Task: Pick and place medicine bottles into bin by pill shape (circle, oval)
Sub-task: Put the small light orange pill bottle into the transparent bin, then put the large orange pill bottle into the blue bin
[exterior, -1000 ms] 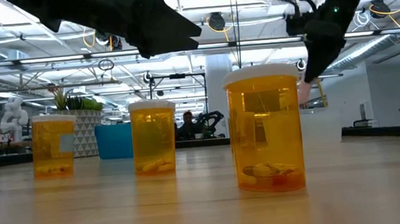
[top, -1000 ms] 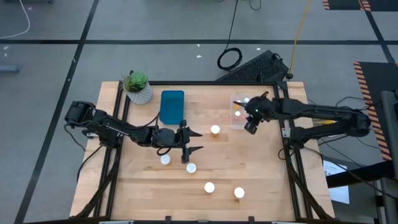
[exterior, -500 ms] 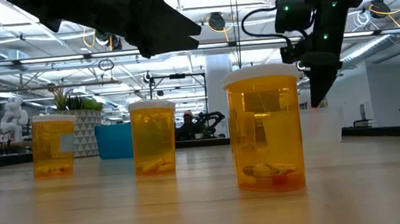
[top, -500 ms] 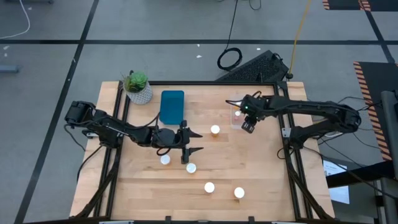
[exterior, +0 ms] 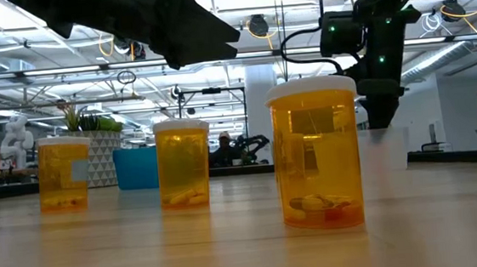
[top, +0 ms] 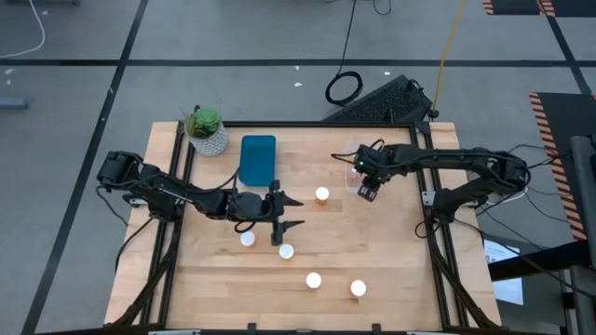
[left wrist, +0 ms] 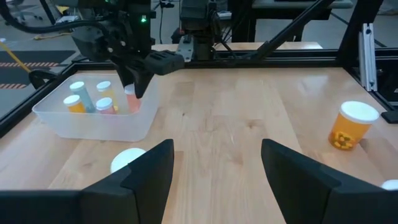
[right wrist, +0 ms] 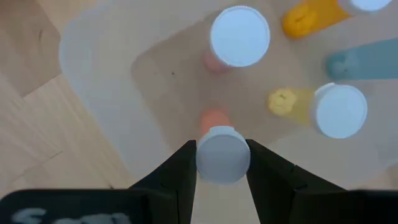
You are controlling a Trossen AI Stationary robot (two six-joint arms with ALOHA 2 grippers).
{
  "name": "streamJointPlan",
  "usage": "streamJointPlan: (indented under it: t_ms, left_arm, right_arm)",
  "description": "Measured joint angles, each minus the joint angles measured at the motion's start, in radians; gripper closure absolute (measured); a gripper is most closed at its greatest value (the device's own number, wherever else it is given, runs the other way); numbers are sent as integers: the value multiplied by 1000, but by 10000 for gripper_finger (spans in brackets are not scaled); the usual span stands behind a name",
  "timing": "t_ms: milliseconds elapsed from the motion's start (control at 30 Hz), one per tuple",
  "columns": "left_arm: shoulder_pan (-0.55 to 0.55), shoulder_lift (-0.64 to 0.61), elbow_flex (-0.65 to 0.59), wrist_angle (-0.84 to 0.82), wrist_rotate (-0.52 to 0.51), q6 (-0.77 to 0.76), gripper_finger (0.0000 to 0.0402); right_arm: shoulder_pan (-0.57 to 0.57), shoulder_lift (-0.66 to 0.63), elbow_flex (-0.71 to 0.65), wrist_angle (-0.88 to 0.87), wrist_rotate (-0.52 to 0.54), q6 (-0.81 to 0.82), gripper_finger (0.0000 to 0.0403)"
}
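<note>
While the left gripper (top: 291, 212) hovers parted, the right gripper (right wrist: 222, 163) grips a pink bottle (right wrist: 221, 149) — jaws clenched — over the clear bin (left wrist: 93, 121).

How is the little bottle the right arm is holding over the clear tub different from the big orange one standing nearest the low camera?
The held bottle is slim with a pinkish-orange body; the near bottle is wide and amber. The held one sits clamped in the right tool over the clear bin; the near one stands free and upright on the table, untouched. Both have round white caps.
</note>
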Motion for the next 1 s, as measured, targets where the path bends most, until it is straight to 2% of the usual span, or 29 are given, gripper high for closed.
streamJointPlan:
  t_ms: [167,533,867,1000]
  left_arm:
    - [0,0,0,0,4,0,158]
    - [0,0,0,-2,5,-4,158]
    - [-2,0,0,-57,5,-4,158]
    - [-9,-41,6,-183,4,-13,158]
  right_arm:
    - [0,4,0,19,1,2,279]
    - [0,-20,-1,17,2,2,227]
    - [12,-177,-1,-33,4,83,222]
    - [77,-268,-3,-28,36,154,222]
